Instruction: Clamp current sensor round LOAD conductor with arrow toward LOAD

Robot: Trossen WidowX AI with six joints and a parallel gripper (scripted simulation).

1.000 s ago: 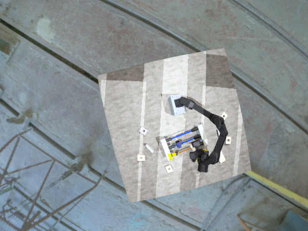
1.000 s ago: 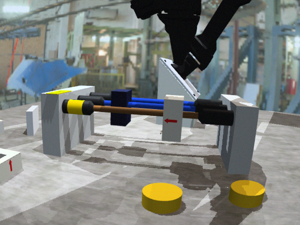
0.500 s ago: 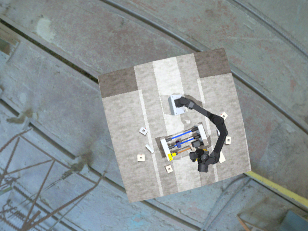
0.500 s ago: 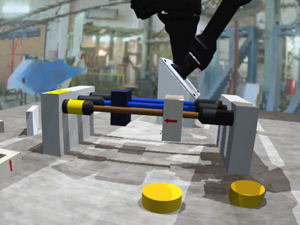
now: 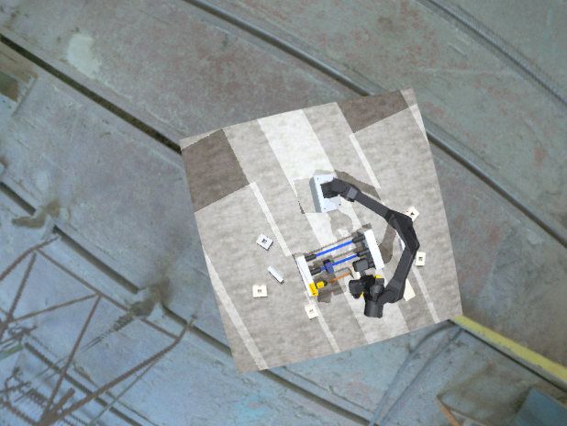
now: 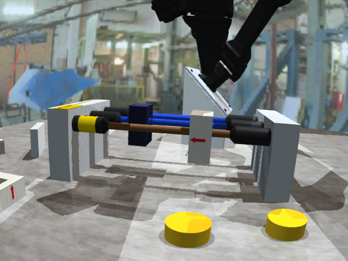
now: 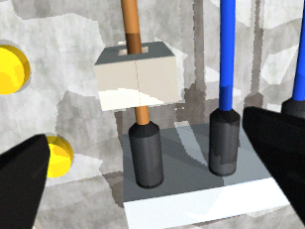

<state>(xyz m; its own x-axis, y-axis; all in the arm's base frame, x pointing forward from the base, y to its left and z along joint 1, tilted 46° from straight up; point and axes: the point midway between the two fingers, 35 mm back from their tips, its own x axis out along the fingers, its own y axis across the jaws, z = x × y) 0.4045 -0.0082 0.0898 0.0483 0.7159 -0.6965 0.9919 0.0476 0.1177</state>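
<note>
The cream sensor [image 6: 200, 124] [image 7: 158, 80] surrounds the bare copper conductor [image 6: 157, 129] [image 7: 130, 19]. Its halves meet at a thin seam in the wrist view. Its red arrow [image 6: 197, 140] points toward the conductor's end with the yellow sleeve [image 6: 87, 124] [image 5: 320, 285]. A yellow label [image 6: 67, 107] [image 5: 313, 289] lies on the support at that end; its lettering is not readable. Whether the latch is engaged cannot be seen. My gripper [image 7: 148, 129] is open and empty, its fingers wide apart on either side of the conductor line, above the sensor and the nearby black end sleeve [image 7: 148, 158].
Two blue conductors run alongside; a dark blue block [image 5: 327, 265] [image 6: 138, 112] sits on the middle one. Supports [image 6: 59, 146] [image 6: 281, 169] stand at both ends. Two yellow discs [image 6: 187, 222] [image 6: 286, 217] lie in front. Several pale square blocks are scattered around, one at the left [image 5: 260, 291].
</note>
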